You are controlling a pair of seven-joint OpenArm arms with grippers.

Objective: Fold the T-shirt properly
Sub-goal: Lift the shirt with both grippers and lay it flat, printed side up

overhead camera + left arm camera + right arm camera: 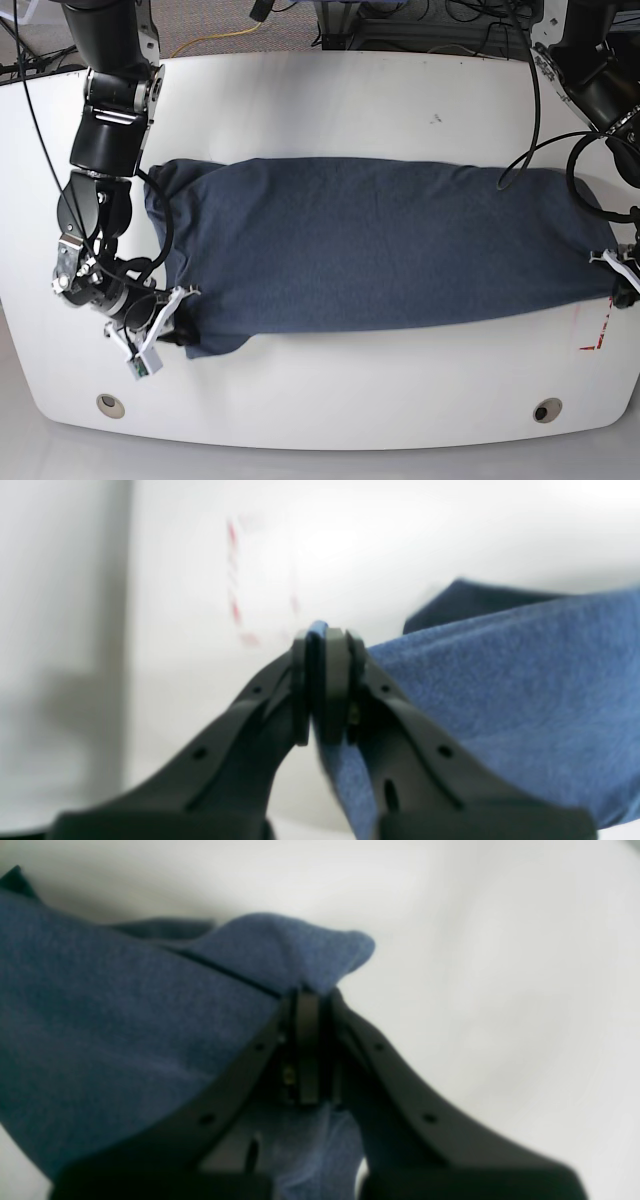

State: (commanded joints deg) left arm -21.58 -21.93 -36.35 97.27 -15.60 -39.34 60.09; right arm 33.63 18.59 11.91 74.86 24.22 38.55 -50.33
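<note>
The dark navy T-shirt [380, 250] lies stretched out lengthwise across the white table [330, 100], plain side up; no lettering shows. My left gripper [617, 275], at the right edge of the base view, is shut on the shirt's right end; the left wrist view shows its closed fingertips [325, 645] pinching blue cloth [500, 690]. My right gripper [180, 330], at the lower left of the base view, is shut on the shirt's front left corner; the right wrist view shows its closed fingertips [307, 1005] with cloth [125, 1030] bunched over them.
Red tape marks [595, 340] sit on the table near the front right, also blurred in the left wrist view [235, 605]. Two round holes [110, 405] [546, 410] are near the table's front edge. Cables [400, 20] hang behind the back edge.
</note>
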